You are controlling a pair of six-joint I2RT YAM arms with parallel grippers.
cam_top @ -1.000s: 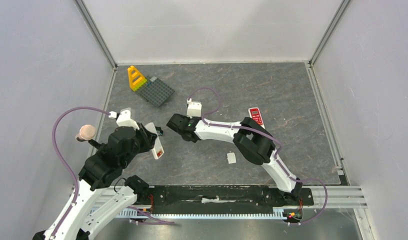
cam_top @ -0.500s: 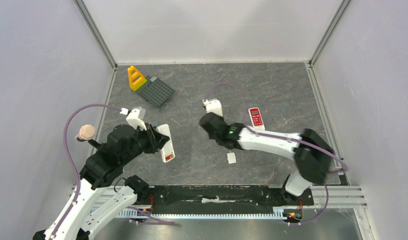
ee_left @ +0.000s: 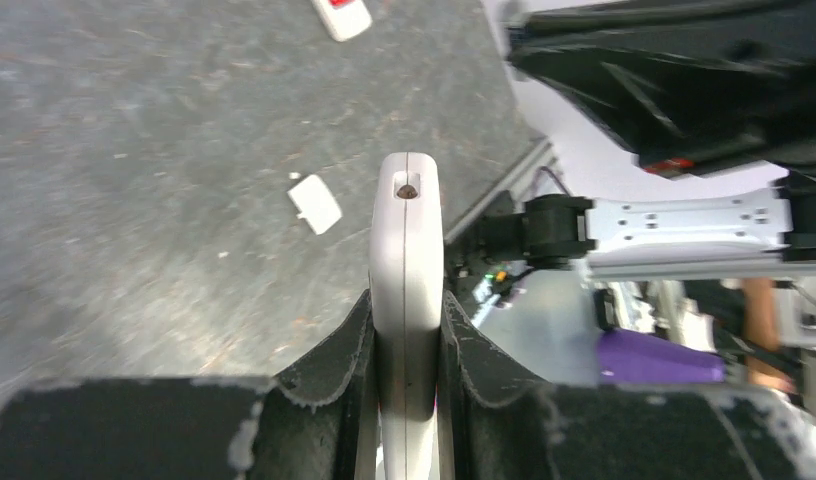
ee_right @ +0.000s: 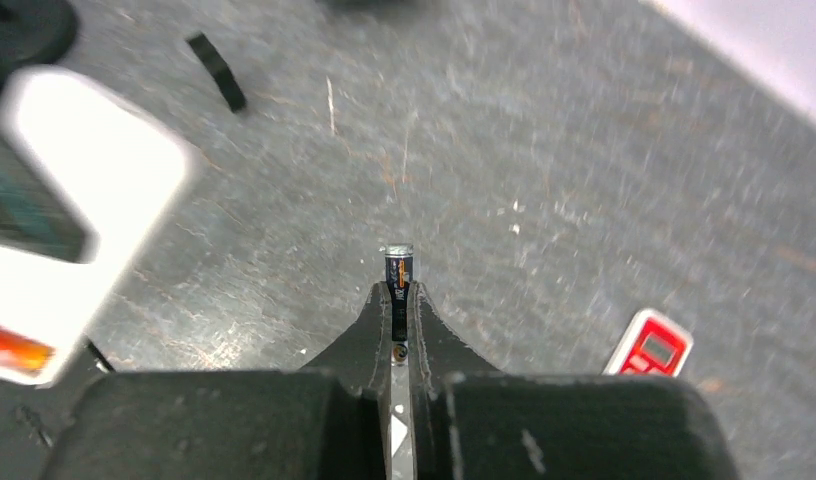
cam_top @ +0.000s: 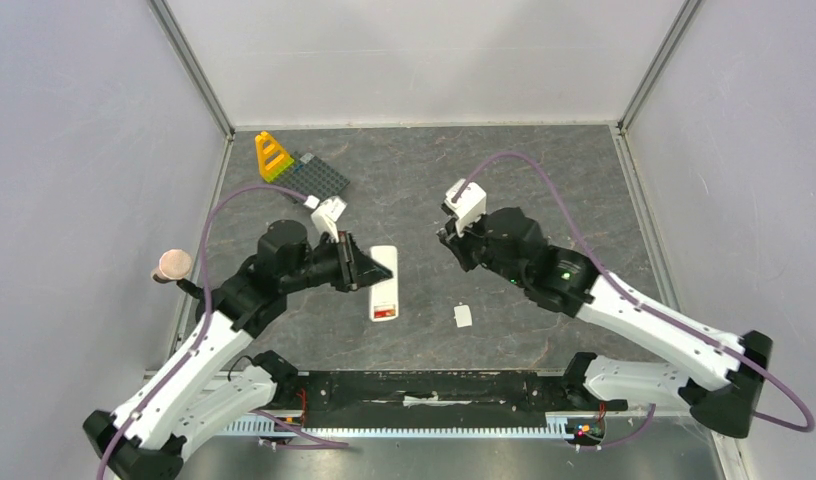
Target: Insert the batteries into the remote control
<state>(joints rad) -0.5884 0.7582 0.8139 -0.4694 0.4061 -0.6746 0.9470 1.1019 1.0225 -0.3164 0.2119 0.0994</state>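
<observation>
Now remote (cam_top: 384, 283) mid-table, battery (ee_right: 397, 270) farther right.

You see only the tip of the battery (ee_right: 397, 262) past the fingers of the right gripper (ee_right: 398, 292) — rest buried between them, label too small to read — and the white remote (ee_right: 74, 200) is blurred, cut off by the left edge in that wrist view.
</observation>
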